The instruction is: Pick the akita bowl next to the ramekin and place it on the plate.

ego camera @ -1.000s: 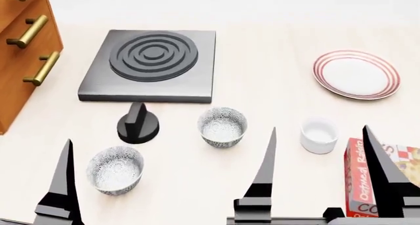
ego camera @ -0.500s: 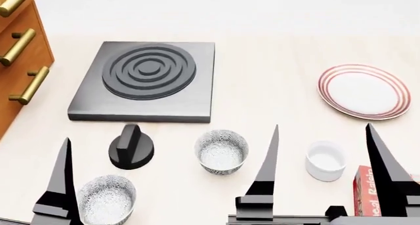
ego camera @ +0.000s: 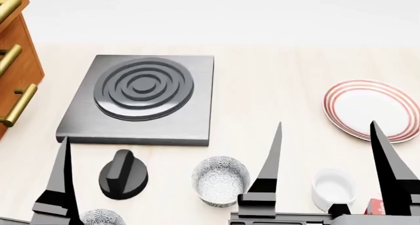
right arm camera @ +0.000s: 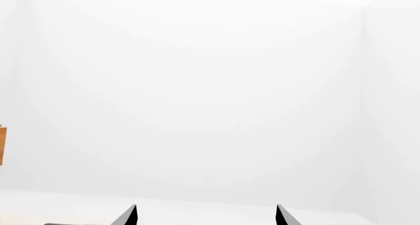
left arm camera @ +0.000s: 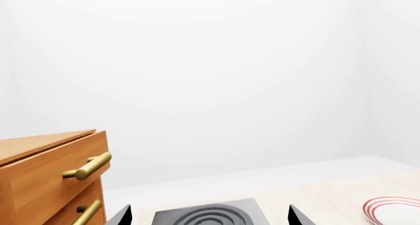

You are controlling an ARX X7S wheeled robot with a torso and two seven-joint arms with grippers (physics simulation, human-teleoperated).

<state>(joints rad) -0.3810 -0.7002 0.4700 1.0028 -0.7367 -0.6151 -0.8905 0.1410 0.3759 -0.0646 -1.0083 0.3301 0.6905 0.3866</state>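
Note:
The akita bowl [ego camera: 221, 180], grey speckled with a pale inside, stands upright on the pale table at the bottom of the head view. The white ramekin [ego camera: 333, 188] sits to its right. The red-ringed plate [ego camera: 371, 109] lies farther back at the right, and its rim also shows in the left wrist view [left arm camera: 397, 210]. My right gripper [ego camera: 327, 122] hangs open above the table between bowl and ramekin, holding nothing; its tips show empty in its wrist view [right arm camera: 206, 206]. My left gripper [left arm camera: 209, 208] is open and empty; one finger [ego camera: 64, 180] shows at the lower left.
A dark square burner plate [ego camera: 141, 98] lies at the back left, with a black knob [ego camera: 123, 175] in front of it. A second speckled bowl [ego camera: 102, 218] peeks in at the bottom left. A wooden drawer cabinet [ego camera: 13, 62] stands at the left edge. A red box [ego camera: 375, 206] sits bottom right.
The head view has shifted: burner, bowls, ramekin and plate all slid toward the bottom of the frame and look slightly larger. Both grippers keep their places in the frame and stay open.

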